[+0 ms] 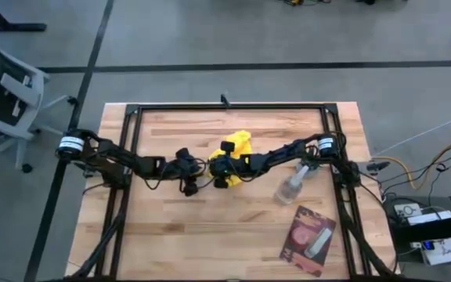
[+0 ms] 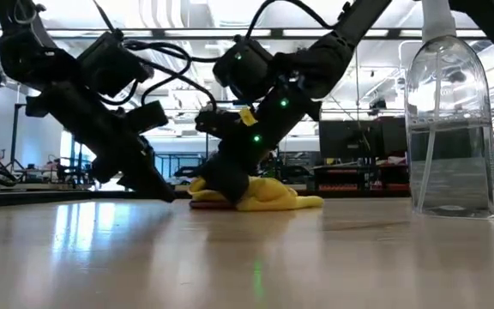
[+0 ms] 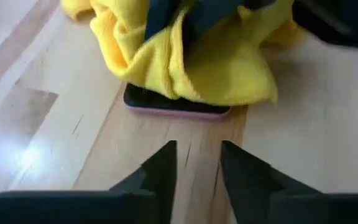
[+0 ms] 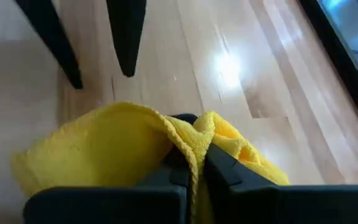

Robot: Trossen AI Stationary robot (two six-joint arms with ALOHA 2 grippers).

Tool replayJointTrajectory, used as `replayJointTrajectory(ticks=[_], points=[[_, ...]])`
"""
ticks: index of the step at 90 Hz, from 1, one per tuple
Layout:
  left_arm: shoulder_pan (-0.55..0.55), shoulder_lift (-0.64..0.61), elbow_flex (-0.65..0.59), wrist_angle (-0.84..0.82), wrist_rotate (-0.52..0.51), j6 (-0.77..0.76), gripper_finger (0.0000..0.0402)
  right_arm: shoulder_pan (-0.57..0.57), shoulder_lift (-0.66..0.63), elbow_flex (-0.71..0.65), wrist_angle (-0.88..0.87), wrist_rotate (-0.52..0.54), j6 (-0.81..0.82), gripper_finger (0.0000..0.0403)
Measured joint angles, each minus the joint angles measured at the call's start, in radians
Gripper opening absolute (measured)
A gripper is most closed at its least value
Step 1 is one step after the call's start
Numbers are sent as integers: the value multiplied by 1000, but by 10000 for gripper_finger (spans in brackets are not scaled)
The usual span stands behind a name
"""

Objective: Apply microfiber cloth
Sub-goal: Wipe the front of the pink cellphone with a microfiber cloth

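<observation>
cloth: microfiber cloth [image 1: 239,149] bunched at centre of high view on the tabletop [image 1: 210,235], draped over a dark flat slab [image 3: 173,106] | handling: likely light, limp, soft; pinch a raised fold | right gripper [image 4: 194,165] jaws clenched on a cloth fold | left gripper [image 3: 197,158] jaws released, empty, just beside | writing: none readable

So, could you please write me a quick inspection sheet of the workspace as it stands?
Surface: wooden table, bare at the near left.
Job's things: microfiber cloth bunched over a dark flat device.
Clutter: spray bottle upright; pink packet lying flat.
Grippers: right claw shut on the cloth; left claw open, just short of the device.
Cables: loose wires off the table's right edge.
Surroundings: office chair; no person seen.
</observation>
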Motion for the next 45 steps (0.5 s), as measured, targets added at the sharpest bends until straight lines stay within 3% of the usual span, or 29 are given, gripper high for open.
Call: replayJointTrajectory(ticks=[15,32,45], points=[[16,0,27,13,17,52,118,29,-112,-7,-71,56,-56,0],[25,0,50,32,27,68,224,32,-283,-68,-225,111,-48,0],[45,0,50,61,28,52,304,24,-385,-159,-224,110,16,0]])
